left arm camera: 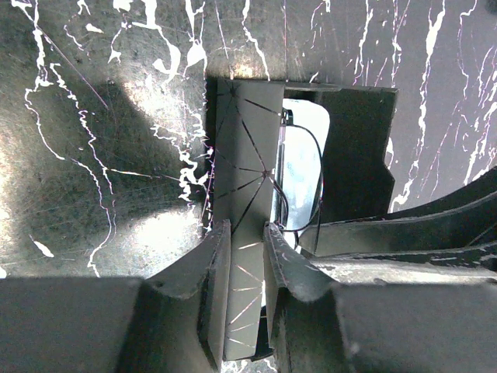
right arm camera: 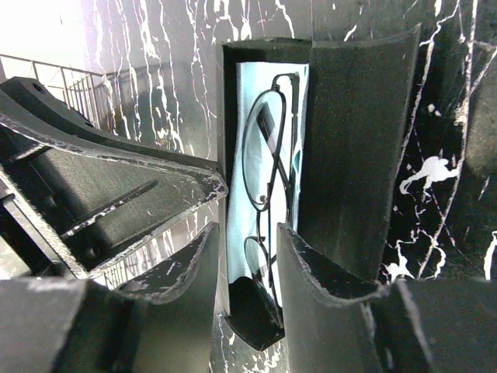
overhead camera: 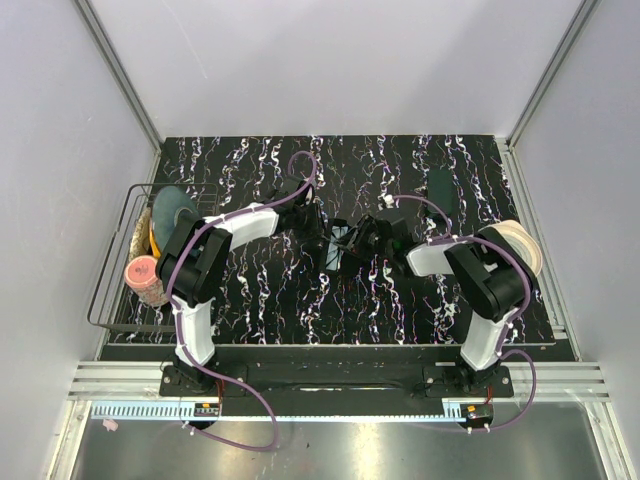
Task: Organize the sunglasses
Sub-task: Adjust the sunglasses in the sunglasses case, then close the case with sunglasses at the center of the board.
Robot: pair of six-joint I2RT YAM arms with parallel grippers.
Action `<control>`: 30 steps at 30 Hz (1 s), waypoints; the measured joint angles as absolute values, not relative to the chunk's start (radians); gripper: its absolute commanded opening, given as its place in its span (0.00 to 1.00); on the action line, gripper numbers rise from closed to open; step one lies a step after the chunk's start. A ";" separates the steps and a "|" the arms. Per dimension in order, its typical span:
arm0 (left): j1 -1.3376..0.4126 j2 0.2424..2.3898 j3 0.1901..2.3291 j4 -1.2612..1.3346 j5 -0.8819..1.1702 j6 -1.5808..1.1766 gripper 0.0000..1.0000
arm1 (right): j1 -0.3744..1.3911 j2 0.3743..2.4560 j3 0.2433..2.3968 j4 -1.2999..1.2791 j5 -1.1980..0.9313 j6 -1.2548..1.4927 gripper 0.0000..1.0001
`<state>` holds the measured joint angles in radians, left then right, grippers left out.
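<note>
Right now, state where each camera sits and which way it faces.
Top: fixed above and behind the bases, looking down at the mat; left arm and right arm show, meeting at the case.
Left wrist: on the left arm, looking down past the left gripper, clamped on the case's flap.
Right wrist: on the right arm, looking past the right gripper, open over the case; the left gripper shows at left.
Shared: both wrist views show the glasses inside the case.
</note>
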<state>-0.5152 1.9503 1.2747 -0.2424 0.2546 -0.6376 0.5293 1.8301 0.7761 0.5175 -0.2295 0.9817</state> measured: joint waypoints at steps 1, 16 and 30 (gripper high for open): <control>-0.515 1.951 1.275 -0.242 0.255 -0.638 0.22 | 0.529 1.822 0.780 0.502 -0.226 0.978 0.41; -0.515 1.951 1.275 -0.246 0.250 -0.638 0.31 | 0.530 1.672 0.799 0.227 -0.136 0.907 0.45; -0.514 1.871 1.172 -0.207 0.178 -0.649 0.48 | 0.473 1.456 0.853 -0.067 0.081 0.838 0.35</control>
<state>-0.5140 1.8713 1.1725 -0.2070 0.1776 -0.6491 0.4728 1.4559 0.8532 -0.0666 0.0814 0.8379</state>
